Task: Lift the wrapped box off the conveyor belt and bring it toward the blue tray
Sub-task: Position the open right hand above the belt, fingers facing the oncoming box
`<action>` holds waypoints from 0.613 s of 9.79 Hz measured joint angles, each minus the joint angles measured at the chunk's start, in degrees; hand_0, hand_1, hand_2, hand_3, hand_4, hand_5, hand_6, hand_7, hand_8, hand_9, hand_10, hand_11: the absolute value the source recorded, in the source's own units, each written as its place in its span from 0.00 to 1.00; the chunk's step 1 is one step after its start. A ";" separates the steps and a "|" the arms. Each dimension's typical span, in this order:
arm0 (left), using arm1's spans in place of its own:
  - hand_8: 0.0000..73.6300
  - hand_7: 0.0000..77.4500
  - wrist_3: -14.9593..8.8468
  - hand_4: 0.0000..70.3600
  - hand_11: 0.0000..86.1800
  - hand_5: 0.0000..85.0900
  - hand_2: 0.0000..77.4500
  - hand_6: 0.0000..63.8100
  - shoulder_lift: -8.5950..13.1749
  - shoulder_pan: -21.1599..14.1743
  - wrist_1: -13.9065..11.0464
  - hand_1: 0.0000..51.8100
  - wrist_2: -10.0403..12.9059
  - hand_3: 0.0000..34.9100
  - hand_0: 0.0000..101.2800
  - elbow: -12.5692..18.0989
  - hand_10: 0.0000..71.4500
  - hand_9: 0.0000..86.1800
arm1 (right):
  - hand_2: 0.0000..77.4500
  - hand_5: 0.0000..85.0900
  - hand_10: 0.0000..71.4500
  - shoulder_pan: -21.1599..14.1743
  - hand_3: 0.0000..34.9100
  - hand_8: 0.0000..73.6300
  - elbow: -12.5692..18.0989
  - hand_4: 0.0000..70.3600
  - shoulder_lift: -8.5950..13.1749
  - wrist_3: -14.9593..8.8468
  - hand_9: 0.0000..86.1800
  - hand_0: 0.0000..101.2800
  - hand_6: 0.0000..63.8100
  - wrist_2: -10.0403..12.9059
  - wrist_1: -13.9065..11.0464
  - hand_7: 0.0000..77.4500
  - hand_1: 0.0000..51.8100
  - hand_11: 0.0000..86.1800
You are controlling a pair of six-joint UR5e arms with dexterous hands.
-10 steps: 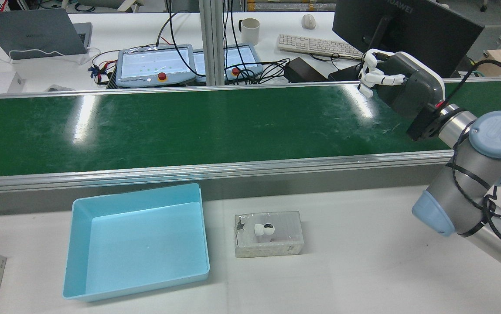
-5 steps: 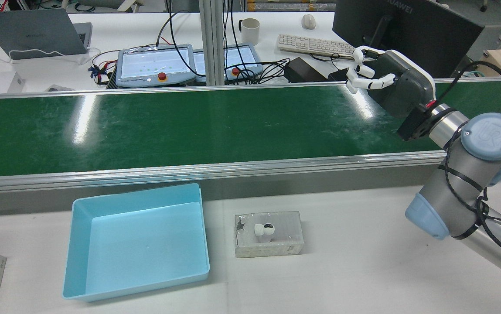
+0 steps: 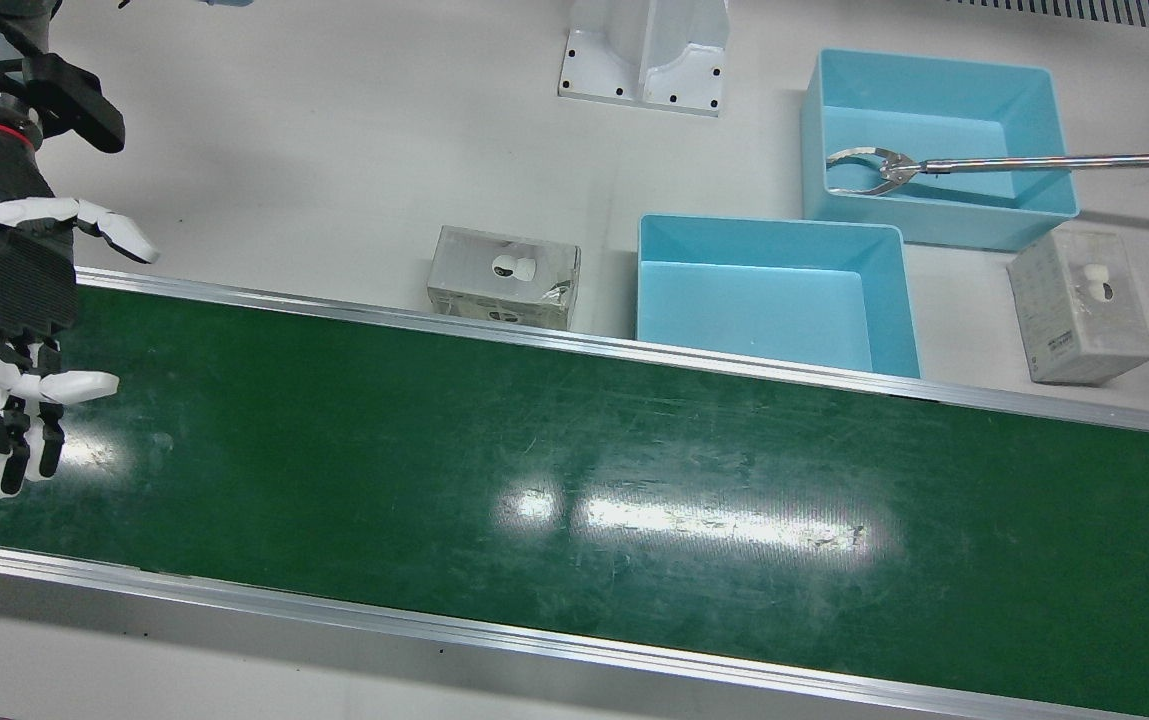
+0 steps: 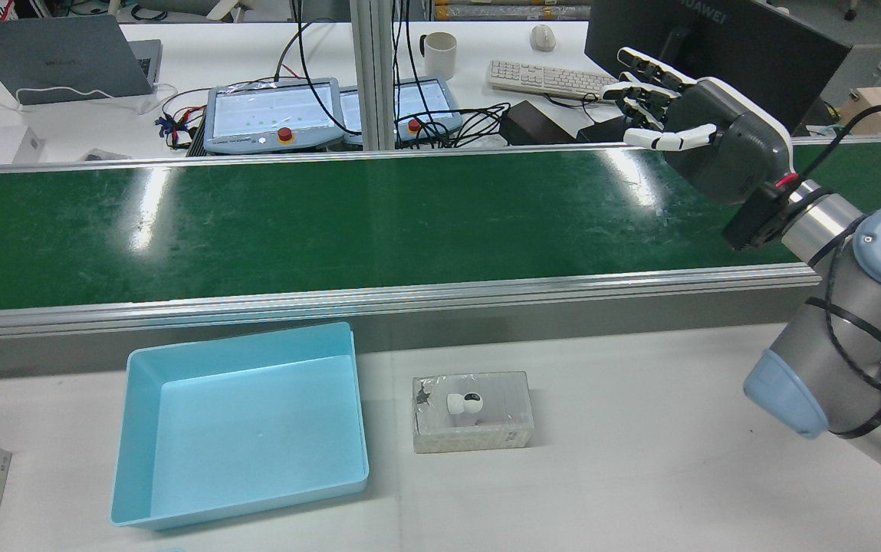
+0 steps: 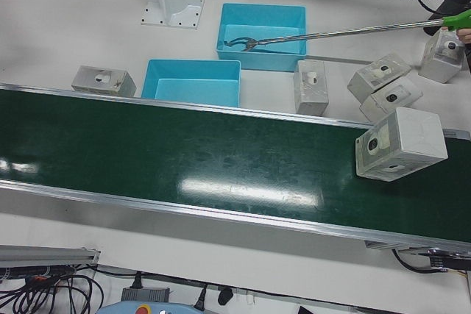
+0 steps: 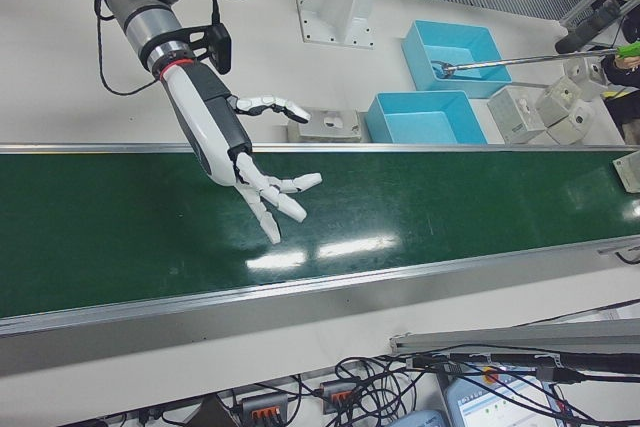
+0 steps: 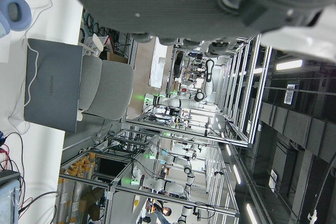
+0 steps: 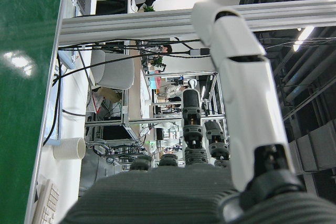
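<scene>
A wrapped grey box (image 5: 401,143) lies on the green conveyor belt (image 4: 333,222) at its left-arm end; its edge also shows in the right-front view (image 6: 631,169). My right hand (image 4: 705,130) is open with fingers spread, held above the belt's other end, far from that box; it also shows in the front view (image 3: 4,340) and the right-front view (image 6: 235,152). The blue tray (image 4: 244,339) stands on the white table beside the belt. The left hand view shows my left hand's (image 7: 173,3) dark palm across the top and the lab beyond it.
Another wrapped box (image 4: 473,412) lies on the table next to the blue tray. A second blue tray (image 3: 939,75) stands farther back with long tongs (image 3: 1034,160) reaching into it. Several more wrapped boxes (image 5: 379,75) lie on the table near it.
My right hand has uncurled its fingers from a loose fist to a spread-open pose and lifted slightly over the belt's far edge. The box on the table has not moved.
</scene>
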 joint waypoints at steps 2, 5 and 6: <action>0.01 0.01 0.00 0.00 0.00 0.01 0.01 0.00 0.00 0.00 0.00 0.00 0.00 0.00 0.00 0.00 0.01 0.00 | 0.36 0.17 0.04 -0.06 0.02 0.00 3.69 0.09 -1.41 -2.64 0.06 0.55 0.36 0.23 -3.27 0.23 0.57 0.10; 0.01 0.01 0.00 0.00 0.00 0.01 0.01 0.00 0.00 0.00 0.00 0.00 0.00 0.00 0.00 0.00 0.01 0.00 | 0.27 0.17 0.05 -0.25 0.02 0.02 3.06 0.09 -1.68 -2.88 0.08 0.49 0.10 0.35 -3.83 0.24 0.37 0.08; 0.01 0.01 0.00 0.00 0.00 0.01 0.01 0.00 0.00 0.00 0.00 0.00 0.00 0.00 0.00 0.00 0.01 0.00 | 0.20 0.15 0.05 -0.30 0.02 0.02 2.51 0.09 -1.60 -2.58 0.06 0.48 0.04 0.35 -3.31 0.23 0.29 0.08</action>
